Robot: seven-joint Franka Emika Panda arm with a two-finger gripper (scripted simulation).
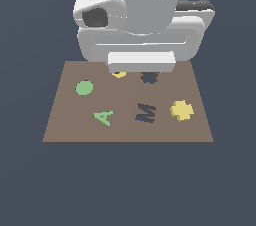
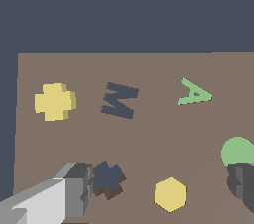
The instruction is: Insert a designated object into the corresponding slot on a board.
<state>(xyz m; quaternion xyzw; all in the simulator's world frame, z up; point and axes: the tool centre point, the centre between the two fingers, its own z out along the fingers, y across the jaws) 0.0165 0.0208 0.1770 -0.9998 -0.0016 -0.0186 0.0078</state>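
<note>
The designated object, a thick yellow cog-shaped block (image 1: 182,110) (image 2: 54,101), lies on the brown board (image 1: 65,125) (image 2: 149,134) at the exterior view's right, beside the dark M. The slot (image 1: 149,77) (image 2: 108,179), a dark navy cog cutout, sits further back on the board, just below the arm's white hand (image 1: 141,61). My gripper (image 2: 158,184) hangs above the back of the board, open and holding nothing. One finger (image 2: 74,191) stands right beside the slot, the other finger (image 2: 243,181) near the green circle. The exterior view hides the fingertips behind the hand.
Also on the board are a dark M (image 1: 146,112) (image 2: 120,100), a green A (image 1: 104,117) (image 2: 194,92), a green circle (image 1: 84,88) (image 2: 238,151) and a flat yellow hexagon (image 1: 119,74) (image 2: 170,194), which the hand partly hides in the exterior view. Dark floor surrounds the board.
</note>
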